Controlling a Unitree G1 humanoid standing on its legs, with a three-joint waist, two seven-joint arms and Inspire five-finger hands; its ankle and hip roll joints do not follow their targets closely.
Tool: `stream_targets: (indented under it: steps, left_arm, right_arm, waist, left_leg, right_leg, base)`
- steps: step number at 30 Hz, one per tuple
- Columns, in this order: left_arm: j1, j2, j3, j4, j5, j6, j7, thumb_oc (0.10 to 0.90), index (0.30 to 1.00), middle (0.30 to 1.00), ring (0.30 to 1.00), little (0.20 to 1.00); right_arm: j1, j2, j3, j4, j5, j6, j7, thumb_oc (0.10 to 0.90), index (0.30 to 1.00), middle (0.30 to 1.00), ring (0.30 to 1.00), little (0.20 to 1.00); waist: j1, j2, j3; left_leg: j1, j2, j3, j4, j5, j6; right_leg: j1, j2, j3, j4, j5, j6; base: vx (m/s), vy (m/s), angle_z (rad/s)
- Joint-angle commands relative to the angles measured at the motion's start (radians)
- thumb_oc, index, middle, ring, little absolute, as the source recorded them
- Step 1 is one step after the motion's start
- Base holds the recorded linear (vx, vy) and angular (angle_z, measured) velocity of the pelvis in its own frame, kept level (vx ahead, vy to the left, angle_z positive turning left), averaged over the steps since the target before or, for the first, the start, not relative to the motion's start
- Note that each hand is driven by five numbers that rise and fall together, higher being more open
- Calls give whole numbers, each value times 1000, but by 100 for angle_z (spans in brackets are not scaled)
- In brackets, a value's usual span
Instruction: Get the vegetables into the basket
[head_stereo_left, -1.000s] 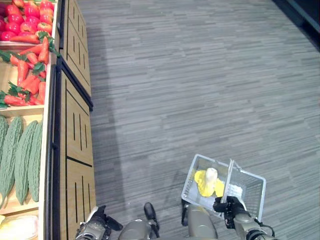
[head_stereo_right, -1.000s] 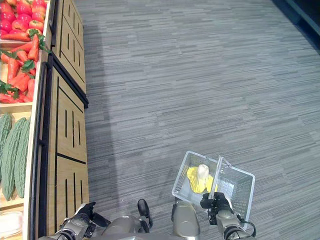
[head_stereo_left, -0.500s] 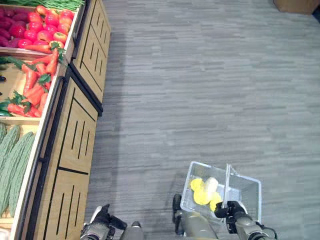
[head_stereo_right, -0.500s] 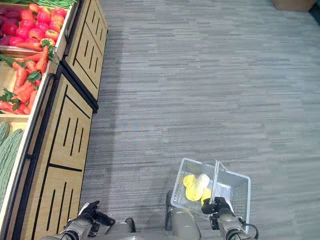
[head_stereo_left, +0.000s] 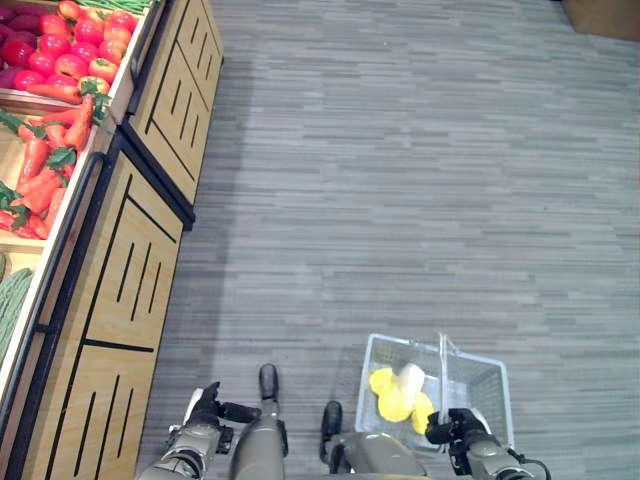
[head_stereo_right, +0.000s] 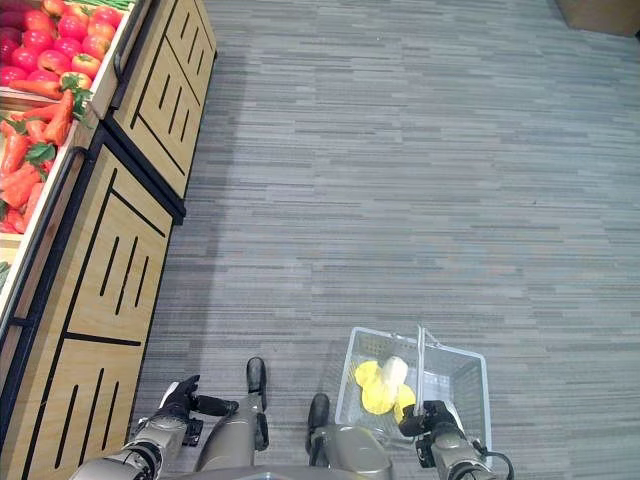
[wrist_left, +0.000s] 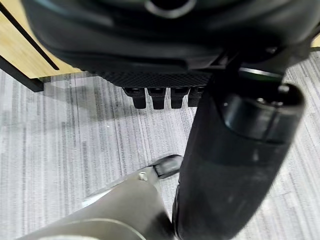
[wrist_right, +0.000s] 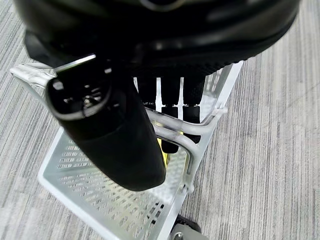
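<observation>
A grey plastic basket (head_stereo_left: 405, 341) hangs low at my right side, with a yellow vegetable (head_stereo_left: 392, 400) and a pale white piece (head_stereo_left: 409, 376) inside. My right hand (head_stereo_left: 458, 432) is shut on the basket's raised handle (head_stereo_left: 441, 368). In the right wrist view the fingers (wrist_right: 170, 125) curl round the handle bar (wrist_right: 175, 136). My left hand (head_stereo_left: 207, 408) is low at my left side, open and holding nothing, over grey floor (wrist_left: 75, 130). Red round vegetables (head_stereo_left: 60, 45), carrots (head_stereo_left: 40, 170) and a green gourd (head_stereo_left: 10, 300) lie on the wooden stand (head_stereo_left: 130, 270) at the left.
The stand's slatted wooden front (head_stereo_right: 100, 270) with dark edging runs along the left. Grey striped floor (head_stereo_left: 400, 180) stretches ahead and to the right. A brown box corner (head_stereo_left: 605, 15) shows at the far right.
The whole view has shifted, so the stand sits further left and the basket lower. My right hand keeps its hold on the handle. The yellow vegetable has shifted a little inside.
</observation>
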Motion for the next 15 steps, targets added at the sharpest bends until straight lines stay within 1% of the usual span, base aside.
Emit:
stream_targets:
  steps: [1,2,3,4,5,6,7,9,10,12,13,15]
  left_arm:
    - [79,5,-32,37,32,30,23,900,1000,1000,1000,1000]
    - [83,17,-31,39,44,28,19,900,1000,1000,1000,1000]
    - [84,23,-33,35,51,26,17,900,1000,1000,1000,1000]
    - [84,23,-33,35,51,26,17,900,1000,1000,1000,1000]
    - [82,37,-28,32,48,28,18,900,1000,1000,1000,1000]
    - [82,37,-28,32,48,28,18,900,1000,1000,1000,1000]
    - [77,49,-17,30,39,30,24,900,1000,1000,1000,1000]
    - [77,49,-17,30,39,30,24,900,1000,1000,1000,1000]
    - [76,55,-10,19,29,28,26,900,1000,1000,1000,1000]
    - [82,58,-7,13,28,27,26,900,1000,1000,1000,1000]
    - [86,58,-2,11,25,28,25,900,1000,1000,1000,1000]
    - [91,53,0,10,26,30,24,900,1000,1000,1000,1000]
  right_arm:
    - [82,-51,-5,1,-35,9,-11,400,300,300,300,300]
    - [77,-39,-6,3,-44,10,-10,400,300,300,300,300]
    - [72,-37,-11,7,-40,11,-11,400,300,300,300,300]
    - [72,-37,-11,7,-40,11,-11,400,300,300,300,300]
    - [59,-32,0,-1,-44,13,-5,400,300,300,300,300]
    - [59,-32,0,-1,-44,13,-5,400,300,300,300,300]
    - [44,-26,8,-16,-44,14,-4,400,300,300,300,300]
    - [44,-26,8,-16,-44,15,-4,400,300,300,300,300]
    - [34,-25,13,-34,-44,15,-7,400,300,300,300,300]
    - [35,-21,13,-37,-41,14,-9,400,300,300,300,300]
    - [37,-19,12,-42,-35,12,-10,400,300,300,300,300]
    - [44,-19,4,-41,-24,7,-12,400,300,300,300,300]
  waist:
    - [21,18,-14]
    - [33,2,-21]
    - [37,-2,-25]
    - [37,-2,-25]
    - [49,-8,-27]
    - [50,-8,-27]
    - [54,-10,-23]
    - [58,-11,-22]
    - [62,-6,-11]
    - [64,2,-1]
    - [63,10,8]
    - [57,20,15]
  left_leg:
    - [55,-45,36,47,-12,47]
    - [53,-61,54,107,-60,74]
    - [55,-70,64,121,-77,87]
    - [55,-70,64,121,-77,87]
    - [68,-79,83,122,-97,107]
    - [69,-79,84,122,-97,107]
    - [88,-88,95,107,-108,125]
    - [90,-88,99,105,-108,126]
    - [118,-97,118,79,-112,138]
    - [145,-111,124,58,-120,151]
    - [166,-122,126,50,-130,162]
    - [181,-135,126,54,-144,170]
  right_leg:
    - [-27,-120,125,89,-58,110]
    - [-19,-145,158,89,-46,134]
    - [-20,-156,169,91,-38,144]
    - [-20,-156,169,91,-38,144]
    - [-42,-170,188,114,-5,160]
    - [-42,-170,188,114,-5,160]
    - [-68,-179,185,151,37,166]
    - [-69,-180,189,152,36,167]
    - [-94,-189,163,189,79,172]
    - [-105,-199,137,230,98,175]
    - [-119,-206,122,286,108,171]
    - [-129,-202,128,346,105,169]
  base:
    - [339,544,-79]
    - [324,579,-74]
    - [229,429,-86]
    - [178,386,-57]
    - [103,235,-55]
    - [187,438,-35]
    - [83,205,-40]
    - [76,199,-52]
    - [98,262,-28]
    - [154,317,-12]
    - [175,270,-37]
    - [175,187,-25]
